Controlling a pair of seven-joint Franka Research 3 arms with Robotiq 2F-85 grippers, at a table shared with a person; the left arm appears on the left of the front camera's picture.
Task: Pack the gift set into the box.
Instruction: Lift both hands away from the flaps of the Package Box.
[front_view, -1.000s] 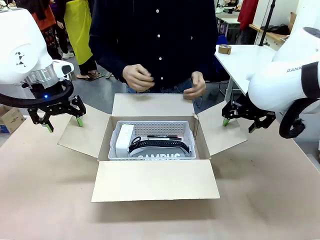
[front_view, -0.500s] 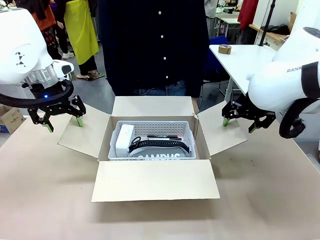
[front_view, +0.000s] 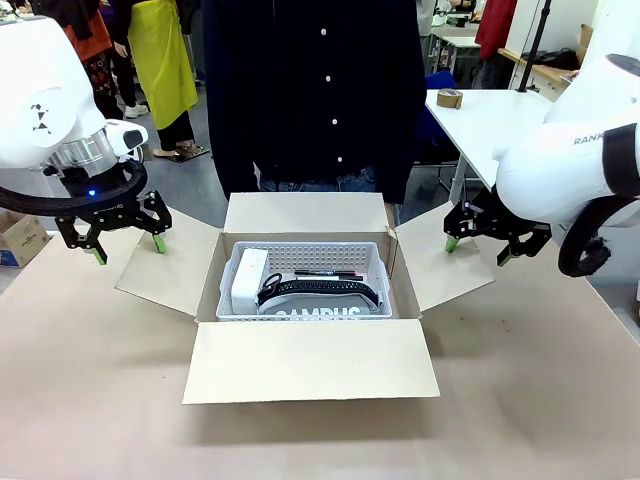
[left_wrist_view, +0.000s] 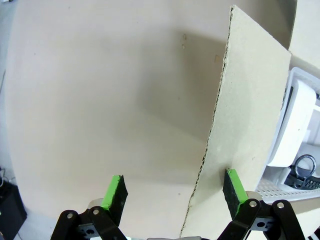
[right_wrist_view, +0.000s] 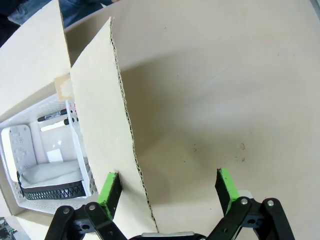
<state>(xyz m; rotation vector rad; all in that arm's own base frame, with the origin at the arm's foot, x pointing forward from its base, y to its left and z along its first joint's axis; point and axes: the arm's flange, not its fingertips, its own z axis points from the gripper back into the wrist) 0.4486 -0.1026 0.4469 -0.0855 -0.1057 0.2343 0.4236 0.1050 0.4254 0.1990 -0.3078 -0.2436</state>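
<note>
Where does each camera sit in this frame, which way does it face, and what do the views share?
Front: fixed between the arms, facing across the table at the person; both arms, left claw and right claw show.
Left wrist: on the left arm, looking along the open left claw at a box flap's edge.
Right wrist: on the right arm, looking along the open right claw at the opposite flap.
Shared: all three show the box with the gift set inside.

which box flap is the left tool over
The side flap on the robot's left of the box: the open left tool hangs over it, and in the left wrist view its corrugated edge runs up between the green pads.
</note>
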